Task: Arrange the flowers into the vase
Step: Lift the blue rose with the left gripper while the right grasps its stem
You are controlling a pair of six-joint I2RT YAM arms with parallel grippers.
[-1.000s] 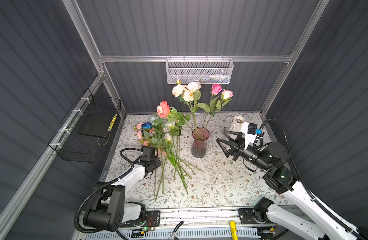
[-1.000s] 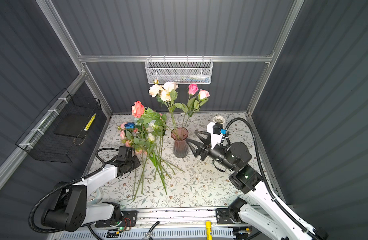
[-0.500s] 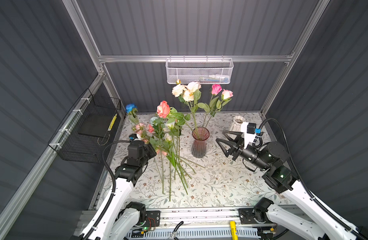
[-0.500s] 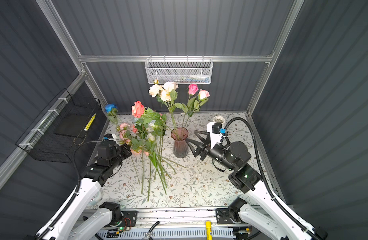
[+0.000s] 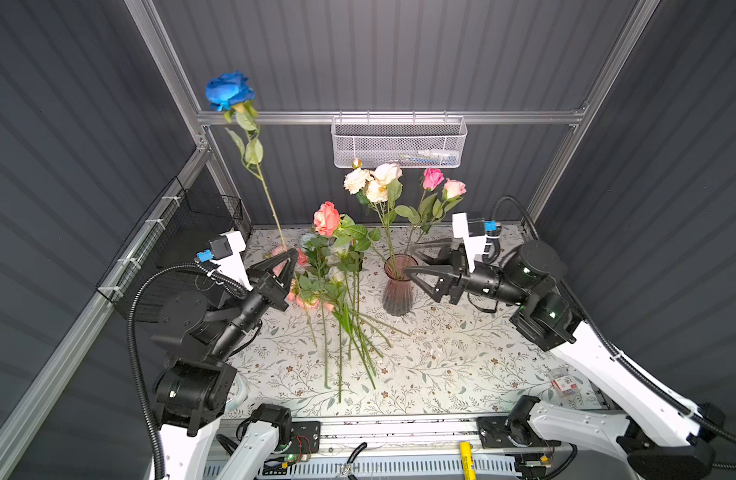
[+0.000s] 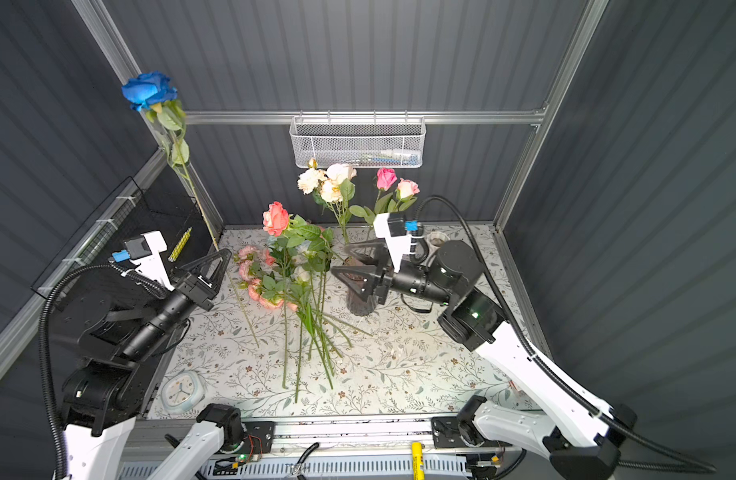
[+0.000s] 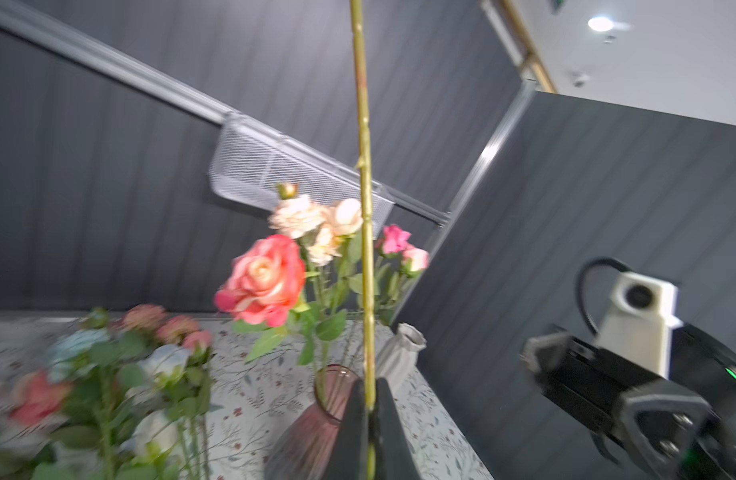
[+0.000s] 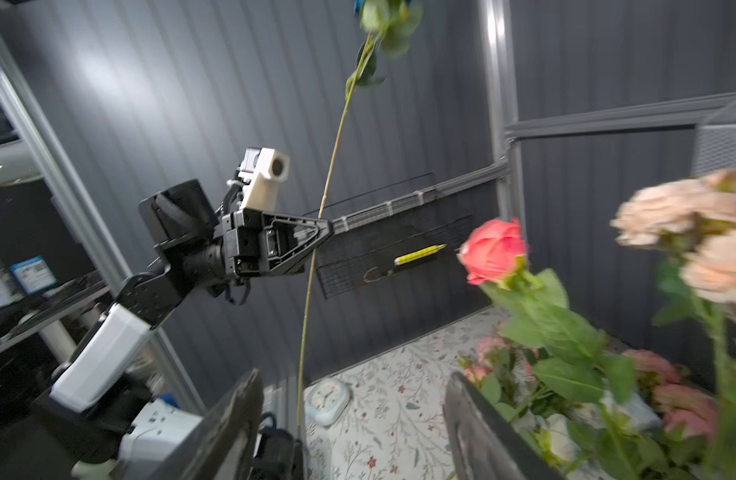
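My left gripper (image 5: 291, 253) (image 6: 224, 254) is shut on the lower stem of a dark blue rose (image 5: 229, 91) (image 6: 148, 89), which stands upright with its head high near the left post. The stem (image 7: 364, 208) runs between the shut fingers (image 7: 351, 415) in the left wrist view. The ribbed pink glass vase (image 5: 397, 286) (image 7: 312, 424) holds cream (image 5: 374, 180) and pink flowers (image 5: 434, 178). More flowers (image 5: 337, 282) lie piled left of the vase, with a coral rose (image 5: 326, 218) standing up. My right gripper (image 5: 408, 261) (image 8: 353, 378) hovers open well above the height of the vase's rim, holding nothing.
A white mesh basket (image 5: 399, 141) hangs on the back wall and a black wire basket (image 5: 183, 232) on the left wall. A small clock (image 6: 182, 390) lies at the front left corner. A white crinkled pot (image 6: 436, 239) stands behind the right arm.
The left arm rose from the table and lifted the blue rose out of the pile until it stands upright and high. The right gripper rose a little and moved left.
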